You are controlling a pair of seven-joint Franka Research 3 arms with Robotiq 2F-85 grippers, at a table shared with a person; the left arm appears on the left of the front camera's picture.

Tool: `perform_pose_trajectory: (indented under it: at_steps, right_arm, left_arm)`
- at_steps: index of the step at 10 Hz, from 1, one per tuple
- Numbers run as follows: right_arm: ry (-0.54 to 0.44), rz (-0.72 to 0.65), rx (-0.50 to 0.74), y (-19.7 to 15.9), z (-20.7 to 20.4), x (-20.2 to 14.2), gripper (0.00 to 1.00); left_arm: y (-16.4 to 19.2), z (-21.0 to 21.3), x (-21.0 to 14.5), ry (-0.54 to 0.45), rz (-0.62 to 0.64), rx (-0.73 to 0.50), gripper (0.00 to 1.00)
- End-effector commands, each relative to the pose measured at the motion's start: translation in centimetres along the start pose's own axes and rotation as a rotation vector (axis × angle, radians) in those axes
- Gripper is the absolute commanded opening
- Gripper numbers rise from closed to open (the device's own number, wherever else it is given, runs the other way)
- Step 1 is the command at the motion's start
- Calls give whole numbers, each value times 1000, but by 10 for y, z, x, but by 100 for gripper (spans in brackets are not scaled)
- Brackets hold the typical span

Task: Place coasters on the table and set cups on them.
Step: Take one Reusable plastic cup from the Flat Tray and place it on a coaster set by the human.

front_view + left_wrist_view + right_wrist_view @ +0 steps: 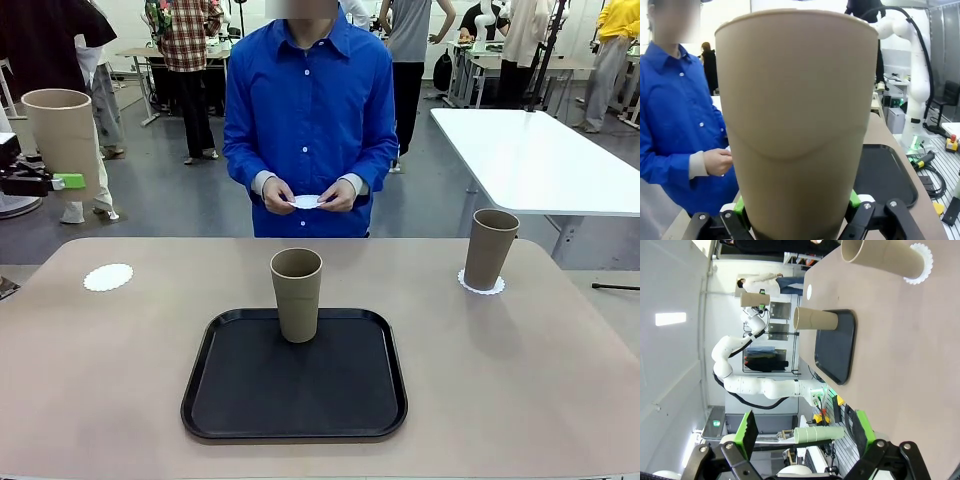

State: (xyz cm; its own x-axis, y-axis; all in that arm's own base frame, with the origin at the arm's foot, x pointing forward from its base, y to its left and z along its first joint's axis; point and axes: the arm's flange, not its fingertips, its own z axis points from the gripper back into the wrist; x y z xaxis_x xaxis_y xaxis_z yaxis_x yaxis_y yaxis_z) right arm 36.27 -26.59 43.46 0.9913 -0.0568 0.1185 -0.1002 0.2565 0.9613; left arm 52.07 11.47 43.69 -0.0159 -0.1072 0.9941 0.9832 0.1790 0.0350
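Gripping the raised cup point(795, 115) low on its wall, the left pincer point(797, 216) is closed on it, with a green pad pressed to either side. In the front view it holds the cup upright in the air at the far left, clear of the tabletop point(110, 380). Below it and a little to the right, a bare coaster point(108, 277) lies flat near the tabletop's far left corner, with nothing on it.

The middle cup point(297, 293) stands upright on the black tray point(240, 400), close to the tray's far rim. The tray sits at the centre of the tabletop. Towards the far right, the right-hand cup point(492, 246) stands upright on a second coaster point(481, 285), whose lacy edge shows around the cup's base.

The right pincer point(805, 434) stands wide with nothing between its fingers, well apart from the cups.

Across the tabletop, the person in a blue shirt holds a small white piece point(308, 201) between both hands point(340, 195) at waist height. It may be a third coaster, though it is too small to be sure.
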Motion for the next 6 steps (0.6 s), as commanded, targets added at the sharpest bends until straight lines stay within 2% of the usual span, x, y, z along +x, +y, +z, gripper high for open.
perform_pose_trajectory:
  at_steps: [1, 3, 4, 5, 6]
  right_arm:
    - [0, -10, -4, 1, -1, 1, 100]
    - [0, -10, -4, 1, -1, 1, 100]
    - [0, -10, -4, 1, -1, 1, 100]
    - [0, -10, -4, 1, -1, 1, 100]
    - [0, -10, -4, 1, -1, 1, 100]
  left_arm:
    - [8, 19, 5, -28, 24, 39, 79]
    - [10, 34, 10, -23, 32, 67, 79]
    - [-6, 23, 16, -22, -3, 69, 79]
    - [6, 31, 0, -2, 18, 62, 79]
    - [6, 31, 0, -2, 18, 62, 79]
